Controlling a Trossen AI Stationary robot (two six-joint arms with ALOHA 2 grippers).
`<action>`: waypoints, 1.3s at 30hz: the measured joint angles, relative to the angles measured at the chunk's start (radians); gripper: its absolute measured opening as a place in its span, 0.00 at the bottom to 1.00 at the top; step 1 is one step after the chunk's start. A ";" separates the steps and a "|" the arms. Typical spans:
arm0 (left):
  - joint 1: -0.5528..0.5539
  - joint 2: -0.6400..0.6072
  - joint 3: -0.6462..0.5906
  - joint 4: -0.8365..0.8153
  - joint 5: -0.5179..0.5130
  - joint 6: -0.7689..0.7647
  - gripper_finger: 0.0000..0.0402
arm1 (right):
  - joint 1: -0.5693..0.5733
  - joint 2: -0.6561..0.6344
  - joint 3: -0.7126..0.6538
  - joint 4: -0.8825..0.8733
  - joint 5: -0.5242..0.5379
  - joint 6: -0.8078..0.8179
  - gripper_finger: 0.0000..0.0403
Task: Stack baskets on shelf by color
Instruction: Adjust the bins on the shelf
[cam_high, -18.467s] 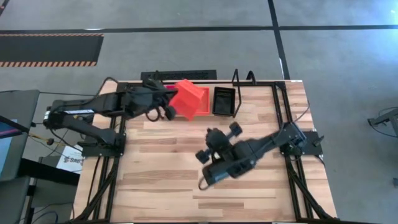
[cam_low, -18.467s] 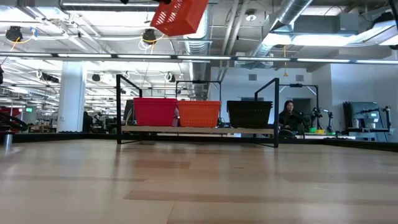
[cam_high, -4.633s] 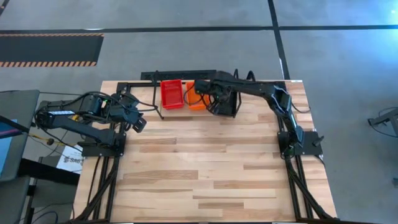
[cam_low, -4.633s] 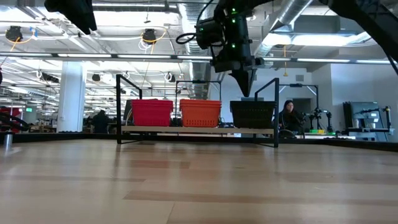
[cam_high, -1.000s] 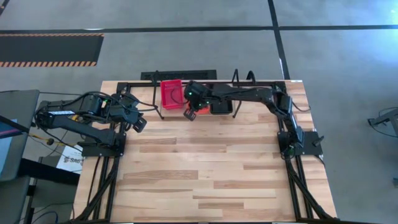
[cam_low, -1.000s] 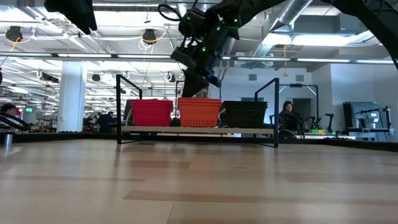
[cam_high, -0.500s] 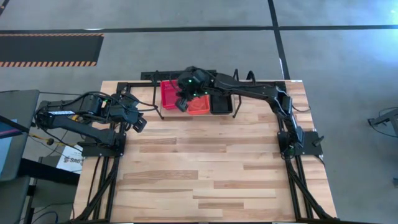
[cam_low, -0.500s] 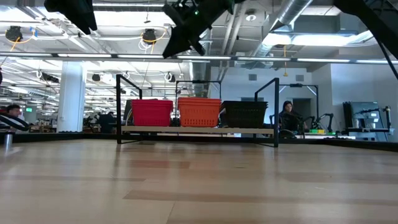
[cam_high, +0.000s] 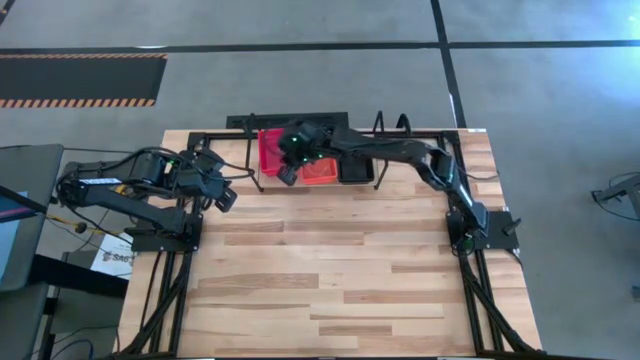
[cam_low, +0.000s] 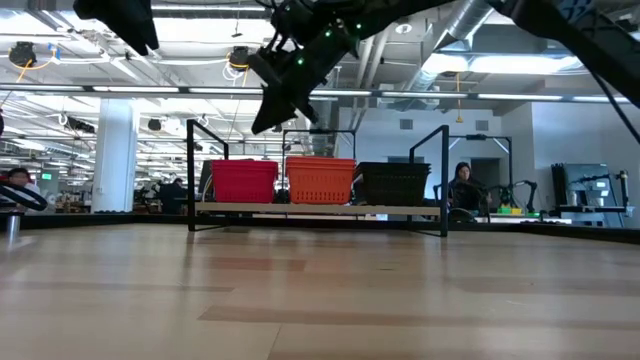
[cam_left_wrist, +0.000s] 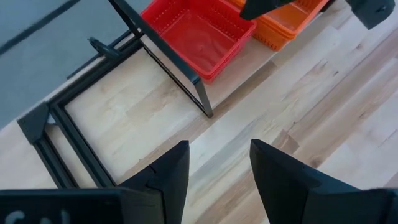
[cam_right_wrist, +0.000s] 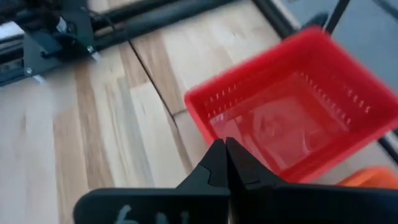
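My right gripper (cam_high: 287, 172) hangs above the shelf (cam_low: 320, 209), over the seam between the red basket (cam_high: 271, 150) and the orange basket (cam_high: 322, 171); its fingers (cam_right_wrist: 225, 163) are pressed together with nothing between them. From my right wrist the red basket (cam_right_wrist: 292, 118) sits just ahead of the fingertips, open side up.

The shelf stands at twelve o'clock on the wooden table (cam_high: 330, 280), at its far edge. On it, in the level view, the red basket (cam_low: 243, 181), the orange basket (cam_low: 320, 180) and the black basket (cam_low: 393, 183) stand side by side in one row, orange touching black.

My left gripper (cam_high: 222, 195) waits at about ten o'clock, off the shelf's red end, its fingers (cam_left_wrist: 171, 174) parted a moderate gap and empty above bare table.
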 joint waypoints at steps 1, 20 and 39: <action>0.000 0.004 0.000 0.007 -0.004 0.014 0.39 | -0.002 -0.005 0.000 0.012 0.001 -0.010 0.00; 0.112 0.382 0.000 0.471 -0.102 0.637 0.04 | 0.135 -0.576 0.003 -0.203 0.242 -0.095 0.00; 0.377 0.436 0.000 0.610 0.178 0.880 0.00 | 0.451 -0.732 0.001 -0.346 0.601 -0.079 0.01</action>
